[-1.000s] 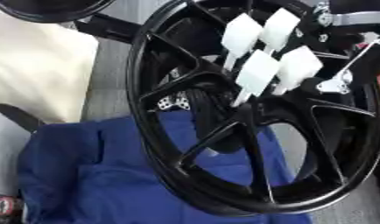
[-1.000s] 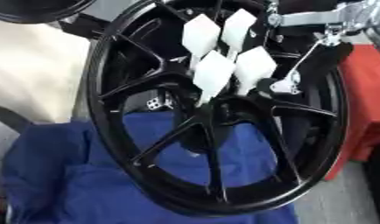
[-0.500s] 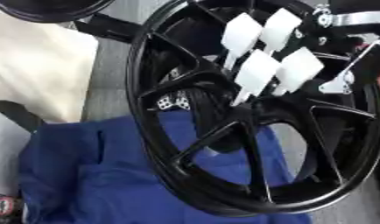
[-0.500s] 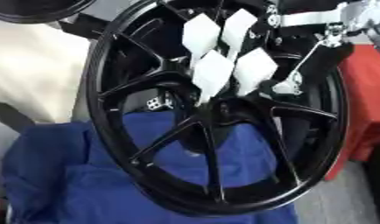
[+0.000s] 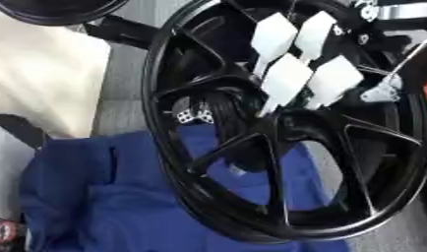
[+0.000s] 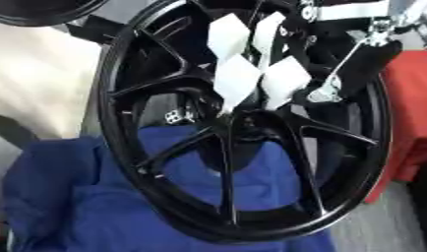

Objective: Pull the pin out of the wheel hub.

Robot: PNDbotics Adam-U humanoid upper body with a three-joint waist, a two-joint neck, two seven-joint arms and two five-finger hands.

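A black spoked wheel [image 5: 251, 197] stands tilted across both views, its lower rim resting on a blue cloth [image 5: 105, 197]. Several white pins with flat diamond-shaped heads [image 5: 286, 81] stick out around the hub [image 5: 277, 120], their thin stems pointing in toward its centre. My right arm [image 6: 354, 10] comes in from the upper right in front of the spokes. A silver, jointed part of my right hand [image 6: 324, 91] sits just right of the pin heads. My left hand shows in no view.
A second black wheel [image 5: 62, 10] lies at the top left. A pale cream sheet [image 5: 36, 83] covers the left side. A red object [image 6: 411, 113] stands to the right of the wheel. Small silver lug pieces [image 5: 191, 115] show through the spokes.
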